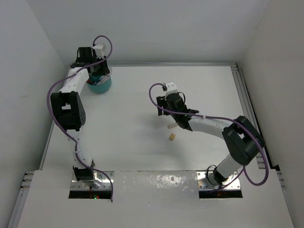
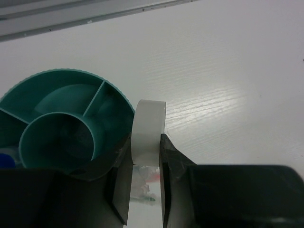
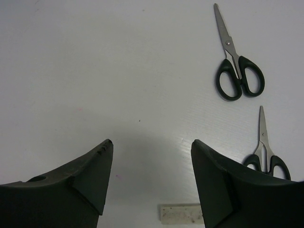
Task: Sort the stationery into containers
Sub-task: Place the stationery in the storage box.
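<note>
Far left corner of the white, faintly grained table [image 1: 137,152]: round teal organiser cup [image 2: 66,72], smooth moulded plastic with a finely ribbed rim, split by thin walls into a round middle well and curved outer pockets. Glimpsed in a left-hand pocket at the frame's edge: a rounded blue bit [image 2: 4,160], too cropped to name. Pinched edge-on and upright between the matte black fingers of the left gripper [image 2: 145,154]: the white tape ring [image 2: 149,126], flat-banded, dull and papery, top poking clear above the fingertips. From the wrist, lined up against the cup's right rim; over the cup or just beside it, cannot tell. From above, hidden under the wrist, with the cup's near wall and some of its contents showing. Behind the cup, a grey metal rail [image 2: 71,16] along the table edge. Mid-table, well apart from the cup: right gripper [image 3: 152,145], jaws spread wide, nothing between them but bare tabletop. Just below the gap, partly cut by the right finger and the frame: white eraser [image 3: 180,213], a flat speckled block. Near it in the top view, a small tan eraser [image 1: 171,137], cube-like. Off to the right of the fingers: scissors [image 3: 235,59], slim steel blades shut, glossy black loop handles, lying flat in the open; below, a second pair of scissors [image 3: 263,142], same make, handles half masked by the right finger. Looped over both arms: purple cables [image 1: 150,92].
</note>
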